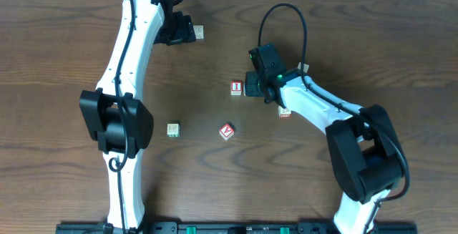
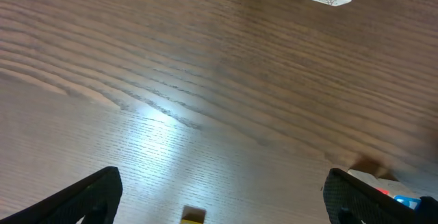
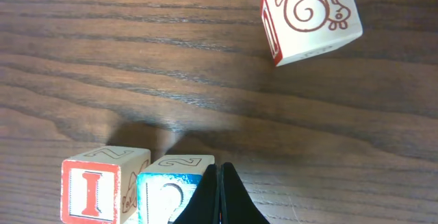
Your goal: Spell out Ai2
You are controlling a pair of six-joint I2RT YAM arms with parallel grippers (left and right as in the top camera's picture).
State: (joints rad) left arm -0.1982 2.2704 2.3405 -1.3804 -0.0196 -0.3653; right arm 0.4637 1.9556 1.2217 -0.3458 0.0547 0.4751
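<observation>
2 cube [image 3: 164,193] sits just beside I cube [image 3: 92,193]; right fingers [image 3: 205,209] pressed together, left fingers [image 2: 89,198] wide.

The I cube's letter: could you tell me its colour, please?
Red; the I cube shows best in the right wrist view.

The I cube [image 1: 236,88] is pale wood with a red-framed face and a red I turned up, and it sits square near the table's middle. The 2 cube [image 3: 170,186] stands close by its side, the two slightly apart in a straight row, its upper face framed in blue with a blue 2, partly hidden. The A cube [image 1: 227,131] lies apart from that pair, nearer the table's front edge, its red A facing up and its body turned diagonal to them.
</observation>
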